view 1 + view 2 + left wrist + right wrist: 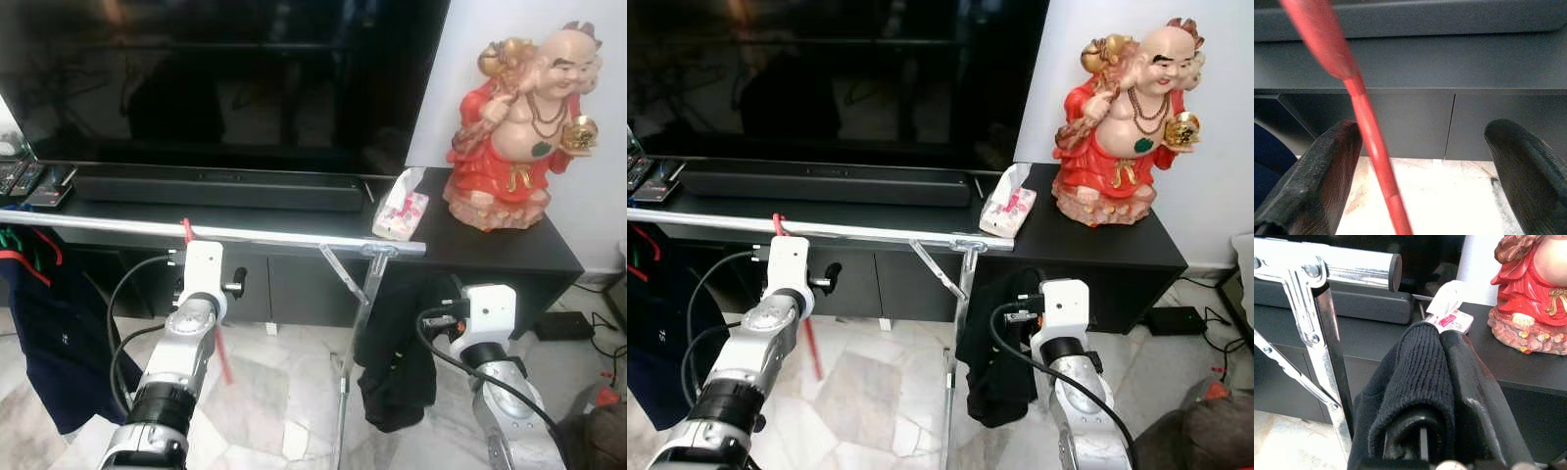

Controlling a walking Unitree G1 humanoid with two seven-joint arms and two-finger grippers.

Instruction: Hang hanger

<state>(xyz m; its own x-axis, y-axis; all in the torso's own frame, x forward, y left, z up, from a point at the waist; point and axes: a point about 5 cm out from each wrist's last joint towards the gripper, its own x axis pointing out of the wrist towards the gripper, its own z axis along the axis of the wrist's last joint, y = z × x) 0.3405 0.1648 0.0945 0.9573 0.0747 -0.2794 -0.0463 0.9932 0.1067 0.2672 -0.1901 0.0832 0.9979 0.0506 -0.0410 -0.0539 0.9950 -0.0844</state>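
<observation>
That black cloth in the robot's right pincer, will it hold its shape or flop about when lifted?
Probably floppy: the black garment droops in folds below the right pincer, which is shut on it. Its ribbed knit looks soft and light, so it should bunch rather than slip. It may brush the metal rack beside it.

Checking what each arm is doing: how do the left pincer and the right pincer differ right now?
The left pincer is open, its fingers spread either side of the red hanger without gripping it; the right pincer is shut on a black garment. The left pincer sits just under the metal rail, where the hanger hooks on; the right pincer is at about the same height, beside the rack's upright post. Both point toward the TV cabinet.
</observation>
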